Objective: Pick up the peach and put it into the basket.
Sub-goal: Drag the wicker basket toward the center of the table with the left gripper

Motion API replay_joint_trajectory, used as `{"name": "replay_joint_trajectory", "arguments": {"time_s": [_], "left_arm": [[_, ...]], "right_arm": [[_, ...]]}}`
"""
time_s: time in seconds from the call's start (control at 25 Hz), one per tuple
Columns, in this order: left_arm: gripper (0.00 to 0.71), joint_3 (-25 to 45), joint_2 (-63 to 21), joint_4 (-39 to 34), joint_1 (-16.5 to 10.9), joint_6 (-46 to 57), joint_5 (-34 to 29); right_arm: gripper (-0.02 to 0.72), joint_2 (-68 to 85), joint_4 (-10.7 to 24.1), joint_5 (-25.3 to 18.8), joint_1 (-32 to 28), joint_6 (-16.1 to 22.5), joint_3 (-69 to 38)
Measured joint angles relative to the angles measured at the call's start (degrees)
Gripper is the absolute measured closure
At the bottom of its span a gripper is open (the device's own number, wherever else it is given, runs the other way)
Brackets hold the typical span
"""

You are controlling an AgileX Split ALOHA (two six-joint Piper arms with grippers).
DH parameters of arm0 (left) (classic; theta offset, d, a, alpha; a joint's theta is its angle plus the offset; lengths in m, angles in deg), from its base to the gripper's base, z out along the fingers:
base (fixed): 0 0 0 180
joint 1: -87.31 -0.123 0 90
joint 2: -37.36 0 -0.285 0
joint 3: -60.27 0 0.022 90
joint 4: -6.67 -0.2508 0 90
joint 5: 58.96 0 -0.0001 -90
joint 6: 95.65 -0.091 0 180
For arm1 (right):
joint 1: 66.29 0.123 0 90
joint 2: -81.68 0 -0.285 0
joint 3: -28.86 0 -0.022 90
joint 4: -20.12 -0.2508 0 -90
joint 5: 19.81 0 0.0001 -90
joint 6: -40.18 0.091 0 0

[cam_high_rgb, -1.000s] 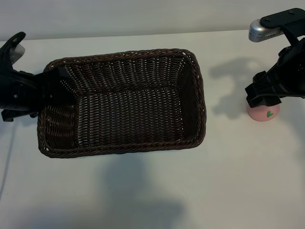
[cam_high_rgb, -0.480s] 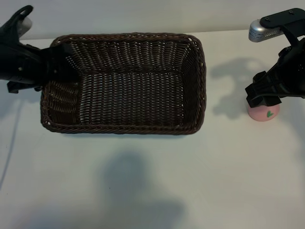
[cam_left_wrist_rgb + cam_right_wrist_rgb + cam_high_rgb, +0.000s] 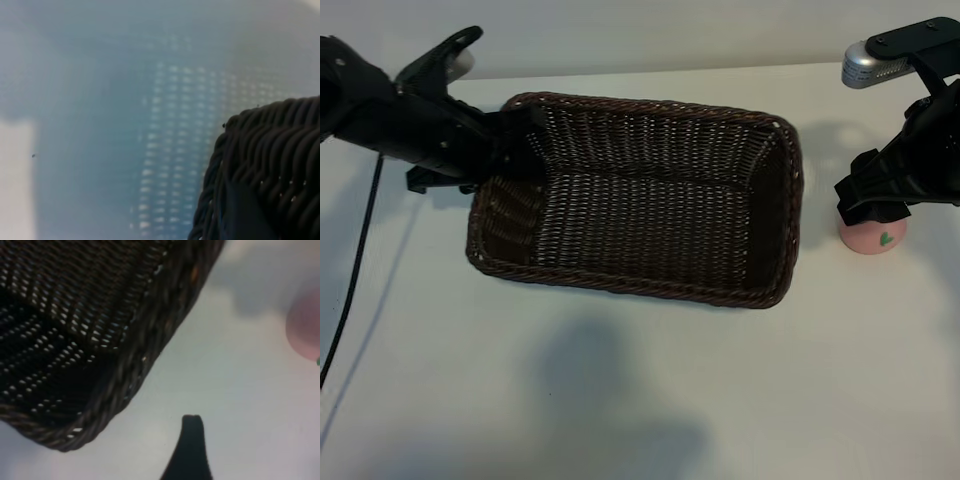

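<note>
The dark-brown wicker basket [image 3: 650, 284] lies slanted across the middle of the white table. My left gripper [image 3: 510, 150] is shut on its left rim. In the left wrist view the weave of the basket [image 3: 272, 155] fills one corner, with a dark finger [image 3: 245, 217] against it. The pale-pink peach [image 3: 873, 238] with a green leaf mark sits on the table just right of the basket. My right gripper [image 3: 876, 205] hovers over it, open and holding nothing. The right wrist view shows a corner of the basket [image 3: 125, 365], a blurred part of the peach [image 3: 306, 330] and one finger [image 3: 192, 445].
The table's far edge runs just behind the basket and both arms. A black cable [image 3: 355, 270] hangs from the left arm across the table's left side. Bare white table lies in front of the basket.
My left gripper has swung the basket to the right and turned it, so its right end now lies close to the peach. The right arm and the peach have not moved.
</note>
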Motion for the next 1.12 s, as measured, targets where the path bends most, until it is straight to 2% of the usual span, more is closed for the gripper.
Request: {"name": "replay_joint_trajectory", "arguments": {"time_s": [0.52,1.12], "left_arm": [[0.401,-0.2,1.88,-2.71,0.0,7.14,2.45],[0.401,0.4,6.14,-2.58,0.0,8.58,3.33]], "right_arm": [[0.108,0.0,0.0,-0.11,0.0,0.0,0.0],[0.108,0.0,0.28,-0.11,0.0,0.0,0.0]]}}
